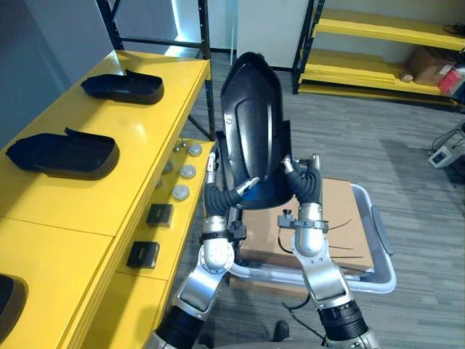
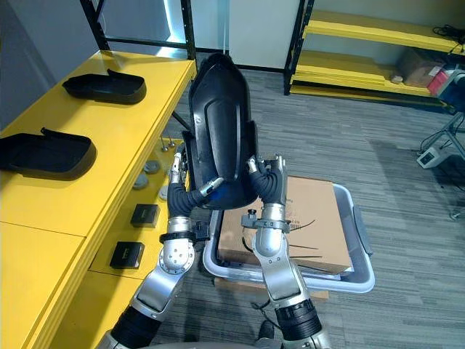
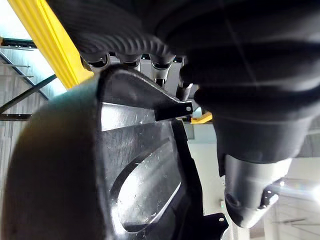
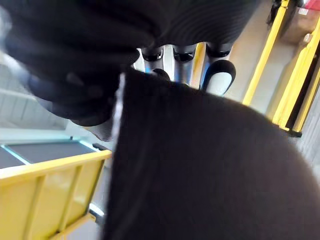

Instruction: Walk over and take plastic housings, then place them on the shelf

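A large black plastic housing [image 1: 251,123] stands upright in front of me, held between both hands above a box. My left hand [image 1: 218,195] grips its lower left edge and my right hand [image 1: 309,182] its lower right edge, thumbs on the front face. In the left wrist view the fingers [image 3: 150,62] reach behind the housing's rim [image 3: 75,165] and the thumb [image 3: 250,200] lies on the near side. In the right wrist view the fingers [image 4: 220,75] curl over the housing's edge [image 4: 200,170]. Two more black housings [image 1: 123,87] [image 1: 65,153] lie on the yellow shelf [image 1: 145,145] to my left.
A cardboard box [image 1: 345,218] sits in a pale plastic bin [image 1: 381,273] just below the hands. The shelf's lower ledge carries small black boxes [image 1: 159,214] and silver round parts [image 1: 187,171]. Another dark housing edge [image 1: 7,305] shows at the near left. A yellow rack [image 1: 385,29] stands at the back right.
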